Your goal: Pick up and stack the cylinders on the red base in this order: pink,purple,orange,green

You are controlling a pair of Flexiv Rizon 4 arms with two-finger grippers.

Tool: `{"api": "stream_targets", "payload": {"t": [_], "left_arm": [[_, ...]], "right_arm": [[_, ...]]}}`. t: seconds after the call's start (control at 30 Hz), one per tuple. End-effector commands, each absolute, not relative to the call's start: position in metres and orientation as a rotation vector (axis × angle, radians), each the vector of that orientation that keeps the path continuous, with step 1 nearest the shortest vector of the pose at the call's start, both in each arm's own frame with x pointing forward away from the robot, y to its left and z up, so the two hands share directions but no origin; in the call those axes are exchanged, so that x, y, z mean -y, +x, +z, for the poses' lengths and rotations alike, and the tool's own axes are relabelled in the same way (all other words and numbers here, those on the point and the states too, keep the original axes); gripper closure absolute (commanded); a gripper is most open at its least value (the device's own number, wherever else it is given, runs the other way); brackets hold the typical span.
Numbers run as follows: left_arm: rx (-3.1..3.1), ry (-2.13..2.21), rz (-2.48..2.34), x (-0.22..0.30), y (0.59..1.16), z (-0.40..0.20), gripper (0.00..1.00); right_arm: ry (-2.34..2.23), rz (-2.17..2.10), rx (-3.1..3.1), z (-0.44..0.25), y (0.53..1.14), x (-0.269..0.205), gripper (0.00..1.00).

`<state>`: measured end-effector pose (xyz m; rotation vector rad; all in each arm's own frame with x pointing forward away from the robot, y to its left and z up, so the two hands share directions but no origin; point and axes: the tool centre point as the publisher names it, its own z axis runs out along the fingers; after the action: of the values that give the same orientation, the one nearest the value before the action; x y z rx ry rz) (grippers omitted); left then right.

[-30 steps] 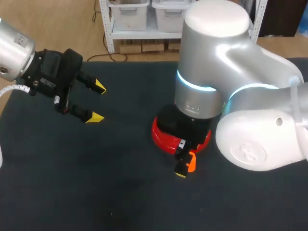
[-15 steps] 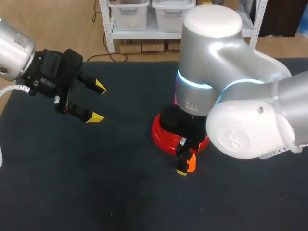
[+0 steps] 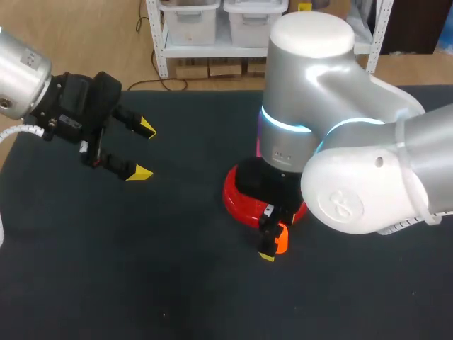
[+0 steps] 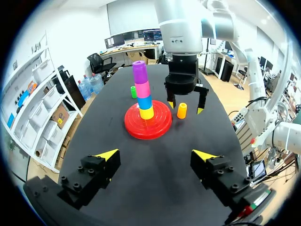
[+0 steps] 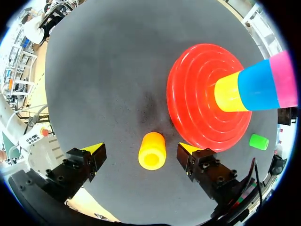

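Elbow of right arm has swung inward since a second ago. Right jaws stay low, spread wide around small orange plastic cylinder, upright on black counter, no contact. Just beyond, round red base carries yellow-blue-pink-purple stack. Small green cylinder lies past it. Left jaws wide, empty, well apart.

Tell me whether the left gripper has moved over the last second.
No. In the head view the left gripper hangs open at the same spot as before, just as far from the red base and from the far edge of the table.
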<state>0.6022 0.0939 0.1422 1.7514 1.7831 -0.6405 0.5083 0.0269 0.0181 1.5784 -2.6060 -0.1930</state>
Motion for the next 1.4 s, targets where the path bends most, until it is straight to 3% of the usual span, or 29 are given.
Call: {"api": "stream_targets", "payload": {"t": [0.03,0.57,0.6,0.63,0.67,0.7,1.4], "left_arm": [[-1.783,1.751,-0.639,-0.0938,0.6023,0.1415,0.0],[-1.783,1.751,-0.639,-0.0938,0.6023,0.1415,0.0],[-1.783,1.751,-0.639,-0.0938,0.6023,0.1415,0.0],[-1.783,1.751,-0.639,-0.0938,0.6023,0.1415,0.0],[-1.783,1.751,-0.639,-0.0938,0.6023,0.1415,0.0],[-1.783,1.751,-0.639,-0.0938,0.6023,0.1415,0.0],[-1.783,1.751,-0.639,-0.0938,0.6023,0.1415,0.0]], "right_arm": [[1.578,-0.201,2.614,0.0158,0.5063,-0.025,0.0],[1.552,-0.205,2.628,0.0145,0.5053,-0.0244,0.0],[1.549,-0.205,2.629,0.0139,0.5056,-0.0243,0.16],[1.548,-0.206,2.628,0.0136,0.5057,-0.0243,0.53],[1.547,-0.206,2.628,0.0135,0.5057,-0.0244,0.67],[1.545,-0.206,2.628,0.0133,0.5057,-0.0244,1.0],[1.535,-0.219,2.616,0.0106,0.5055,-0.0242,1.0]]}}
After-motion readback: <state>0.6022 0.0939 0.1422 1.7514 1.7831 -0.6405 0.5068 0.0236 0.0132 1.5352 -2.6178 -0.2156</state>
